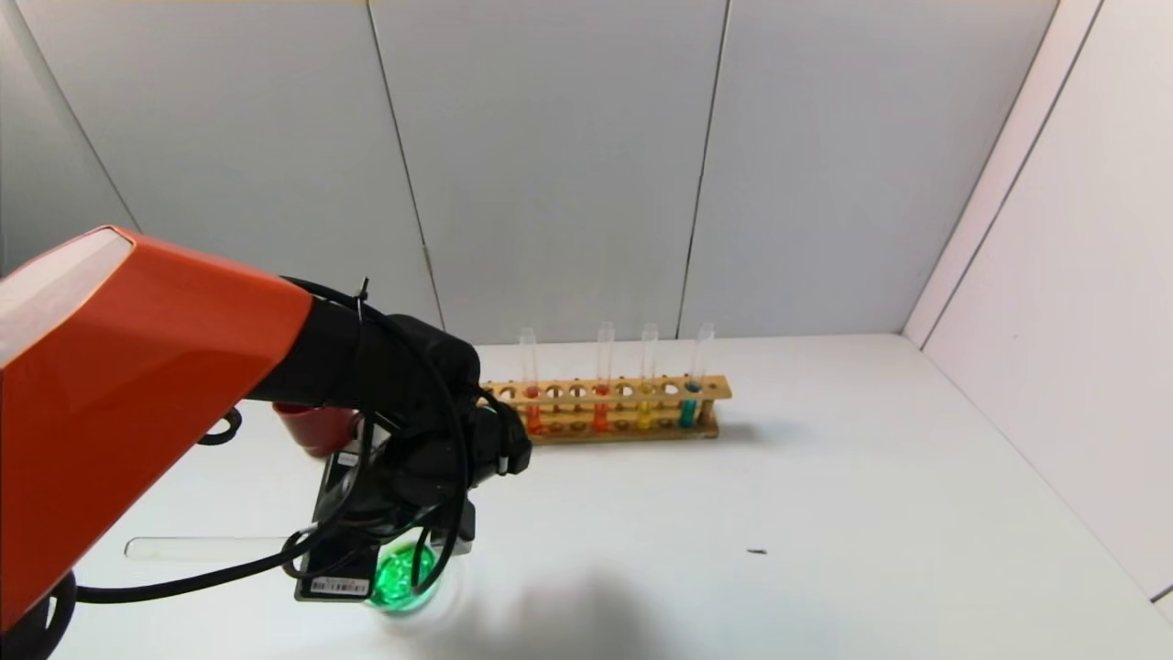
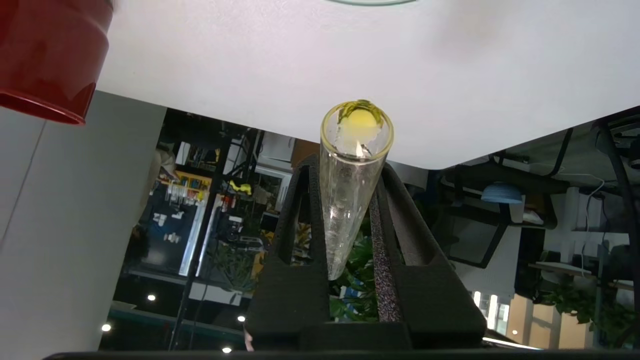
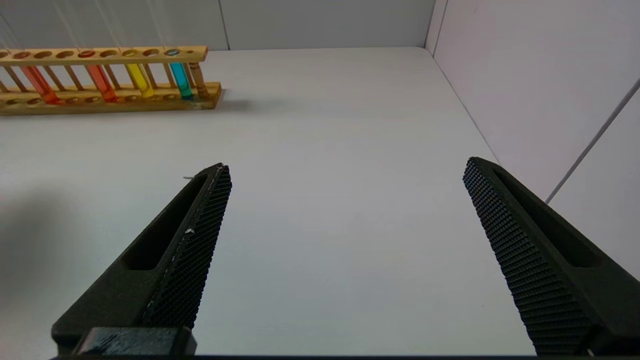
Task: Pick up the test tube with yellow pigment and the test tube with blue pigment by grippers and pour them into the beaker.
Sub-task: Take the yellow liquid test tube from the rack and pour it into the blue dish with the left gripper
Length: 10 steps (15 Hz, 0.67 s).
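My left gripper (image 1: 412, 500) hangs over the beaker (image 1: 400, 579), which holds green liquid. In the left wrist view the left gripper (image 2: 346, 165) is shut on a clear test tube (image 2: 350, 200), tilted mouth-down toward the table. Only a yellow remnant shows at the tube's mouth. The beaker's rim (image 2: 370, 2) just shows at that view's edge. A second yellow tube (image 1: 645, 408) (image 3: 140, 80) and the blue tube (image 1: 689, 403) (image 3: 180, 80) stand in the wooden rack (image 1: 715, 390). My right gripper (image 3: 346, 167) is open and empty above bare table, out of the head view.
A dark red cup (image 1: 312, 429) (image 2: 47, 55) stands behind the left gripper. The clear tube (image 1: 202, 548) at the left of the head view is the one in my left gripper. Two orange-red tubes (image 1: 601, 408) stand in the rack. White walls close in at the back and right.
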Each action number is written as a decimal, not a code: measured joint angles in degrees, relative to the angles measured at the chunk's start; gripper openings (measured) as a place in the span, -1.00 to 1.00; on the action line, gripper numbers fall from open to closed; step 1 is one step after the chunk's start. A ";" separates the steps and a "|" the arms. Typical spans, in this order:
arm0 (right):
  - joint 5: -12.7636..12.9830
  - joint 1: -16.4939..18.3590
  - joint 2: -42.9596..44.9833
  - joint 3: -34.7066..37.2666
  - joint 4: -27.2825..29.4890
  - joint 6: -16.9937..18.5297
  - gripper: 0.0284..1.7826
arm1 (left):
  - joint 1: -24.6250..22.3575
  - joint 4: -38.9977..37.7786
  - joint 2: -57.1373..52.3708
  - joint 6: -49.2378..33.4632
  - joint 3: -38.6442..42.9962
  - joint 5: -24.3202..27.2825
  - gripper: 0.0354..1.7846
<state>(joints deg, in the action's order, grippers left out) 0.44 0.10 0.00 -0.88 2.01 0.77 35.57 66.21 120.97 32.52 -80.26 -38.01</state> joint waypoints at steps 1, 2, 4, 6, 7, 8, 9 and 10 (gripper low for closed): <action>0.00 0.00 0.00 0.00 -0.01 0.00 0.91 | 0.23 0.09 0.39 0.00 -0.02 -0.02 -0.70; 0.00 0.00 0.00 0.00 0.00 0.00 0.91 | 0.39 0.20 0.83 -0.02 -0.06 0.00 -0.70; 0.02 0.00 0.00 0.00 -0.01 0.02 0.91 | 0.67 0.79 1.48 0.00 -0.74 0.00 -0.70; 0.00 0.00 0.00 0.00 -0.01 0.00 0.91 | 0.69 1.07 1.79 0.00 -1.10 0.00 -0.70; 0.00 0.00 0.00 0.00 0.00 0.00 0.91 | 0.69 1.10 1.85 -0.04 -1.13 0.00 -0.70; 0.00 0.00 0.00 0.00 -0.01 0.00 0.91 | 0.72 1.07 1.85 -0.02 -1.18 0.00 -0.70; 0.00 0.00 0.00 0.00 -0.01 0.00 0.91 | 0.73 1.16 1.80 0.00 -1.22 0.00 -0.70; 0.00 0.00 0.00 0.00 0.00 0.00 0.91 | 0.73 1.40 1.77 -0.02 -1.33 0.00 -0.70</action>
<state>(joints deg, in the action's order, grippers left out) 0.44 0.10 0.00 -0.88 2.01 0.77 36.30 67.61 122.73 32.50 -81.59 -38.01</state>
